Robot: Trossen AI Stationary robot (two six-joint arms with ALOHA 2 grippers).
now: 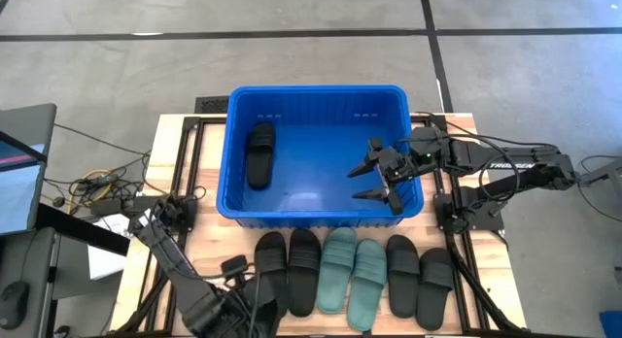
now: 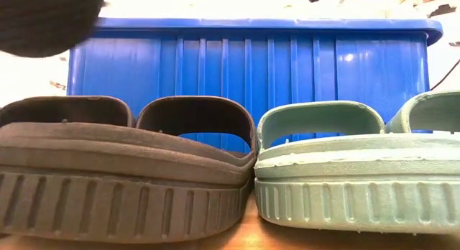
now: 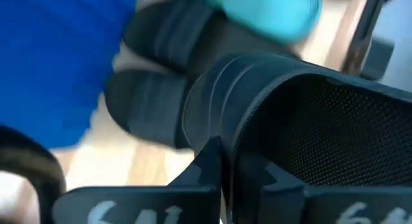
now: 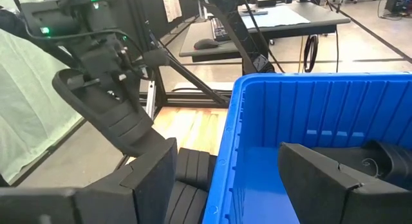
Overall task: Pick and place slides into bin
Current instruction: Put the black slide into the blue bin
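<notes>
Nearest the front edge of the wooden table, a row of slides lies side by side: two black slides on the left, the two teal-green slides in the middle, and two more black ones on the right. Down at the front left corner, the left gripper is clamped shut on a black slide's strap, right by the left end of the row. Behind the row stands the blue bin, with one black slide lying along its left inner side. The right gripper hangs over the bin's right half, its fingers spread wide and holding nothing.
</notes>
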